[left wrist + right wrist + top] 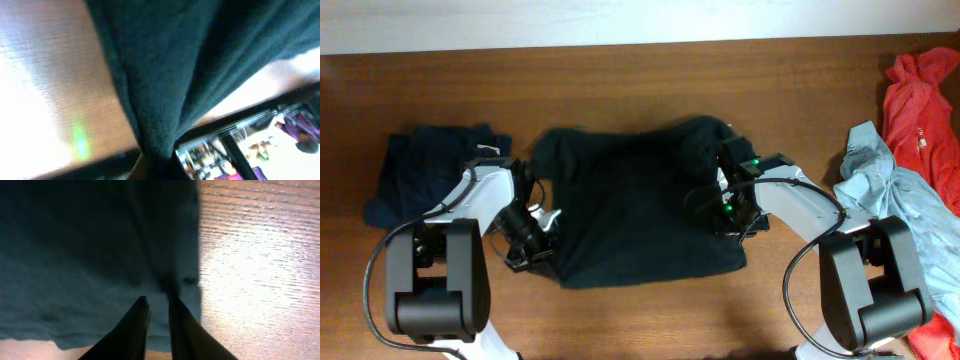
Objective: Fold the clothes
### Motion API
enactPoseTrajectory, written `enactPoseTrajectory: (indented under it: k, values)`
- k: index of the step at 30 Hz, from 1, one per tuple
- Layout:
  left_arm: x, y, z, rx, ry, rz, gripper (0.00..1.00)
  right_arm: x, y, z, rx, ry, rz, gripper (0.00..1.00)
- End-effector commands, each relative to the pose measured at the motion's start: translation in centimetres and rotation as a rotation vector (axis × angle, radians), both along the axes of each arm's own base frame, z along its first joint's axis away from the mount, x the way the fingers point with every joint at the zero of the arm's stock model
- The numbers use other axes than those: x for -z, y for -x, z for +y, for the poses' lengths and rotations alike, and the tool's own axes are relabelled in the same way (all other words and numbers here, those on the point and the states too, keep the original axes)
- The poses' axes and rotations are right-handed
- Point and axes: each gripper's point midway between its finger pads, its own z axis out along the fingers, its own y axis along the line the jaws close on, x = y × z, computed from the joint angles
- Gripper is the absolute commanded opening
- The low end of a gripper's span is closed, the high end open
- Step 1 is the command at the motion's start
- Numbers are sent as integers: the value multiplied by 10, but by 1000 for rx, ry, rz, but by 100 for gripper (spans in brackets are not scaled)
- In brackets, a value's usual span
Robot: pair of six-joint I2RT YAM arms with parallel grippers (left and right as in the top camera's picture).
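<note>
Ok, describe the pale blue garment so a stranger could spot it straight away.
Start at the brown wooden table and go to its right end. A crumpled pale grey-blue cloth garment lies there beside a red-orange cloth garment; it is the only light-coloured cloth in the scene.

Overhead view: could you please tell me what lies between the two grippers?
In the overhead view, the black shirt fills the whole stretch between the left gripper and the right gripper.
</note>
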Motion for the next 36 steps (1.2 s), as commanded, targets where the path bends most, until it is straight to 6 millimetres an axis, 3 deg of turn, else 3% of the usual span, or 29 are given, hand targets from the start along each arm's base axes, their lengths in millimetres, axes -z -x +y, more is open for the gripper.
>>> enactPoseTrajectory:
  k: [1,4,6,8,11,16,18,24,28,30,33,36]
  values:
    - [-15,-12,3,-20,22,-44,1,1,-2,-4,16,17,-2,19]
    - [-27,-22,8,-43,22,-92,4,1,-2,-4,16,17,-1,19]
    - [-32,-27,12,-51,17,-117,19,1,-2,-4,16,17,-1,19]
    - [-33,-29,14,-55,10,-125,27,1,-2,-4,16,17,-1,19]
    - [-33,-26,17,-48,-4,-114,30,1,-2,-4,16,17,-1,19]
    - [-32,-27,21,-37,-24,-122,29,1,-1,-5,16,27,1,19]
    - [-30,-32,21,-35,-26,-146,22,1,1,-8,18,39,9,19]
    - [-33,-56,22,-38,-28,-258,12,0,15,-34,280,157,73,13]
    - [-56,-84,22,-41,-24,-376,12,0,8,-58,391,152,73,7]
    - [-69,-97,22,-41,-25,-432,13,-1,-1,-60,373,91,52,7]
    - [-99,-123,20,17,9,-575,13,-14,-19,-29,153,-154,-19,9]
    - [-124,-144,21,75,19,-701,10,-29,-23,-11,61,-264,-62,9]
